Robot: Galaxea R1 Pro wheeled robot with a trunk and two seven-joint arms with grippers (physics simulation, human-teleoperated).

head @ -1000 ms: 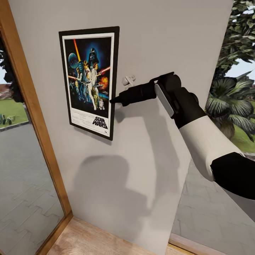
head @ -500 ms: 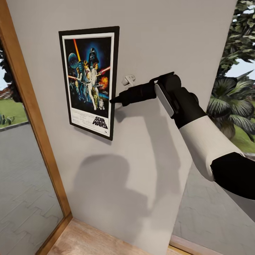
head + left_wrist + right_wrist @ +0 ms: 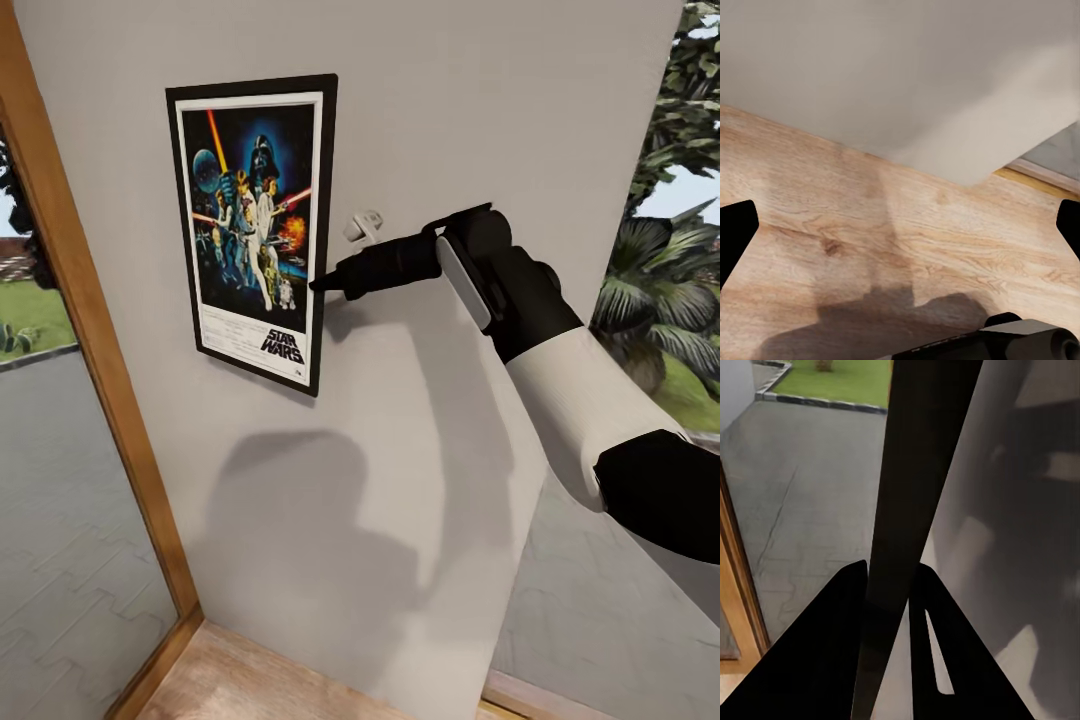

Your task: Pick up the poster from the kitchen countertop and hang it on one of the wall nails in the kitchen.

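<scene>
1. One plain light-grey wall panel [image 3: 420, 90], upright, with a single wooden window frame [image 3: 95, 370] along one side and paved ground and plants visible past both sides.
2. One light wood plank floor [image 3: 870, 247]; the left gripper [image 3: 900, 225] hangs above it, two black fingertips wide apart, released, nothing between them.
3. One right arm [image 3: 560, 390], white forearm with black wrist, reaching to the wall.
4. One flat rectangular Star Wars poster [image 3: 255, 225], thin black frame, white border, dark blue artwork. It is held in front of the wall, upright.
5. One right gripper [image 3: 320, 284], clenched on the poster's edge; the right wrist view shows both black fingers [image 3: 817, 660] pressed either side of the frame.
6. One small white wall fitting [image 3: 362, 227], just beside the poster, above the right gripper.
</scene>
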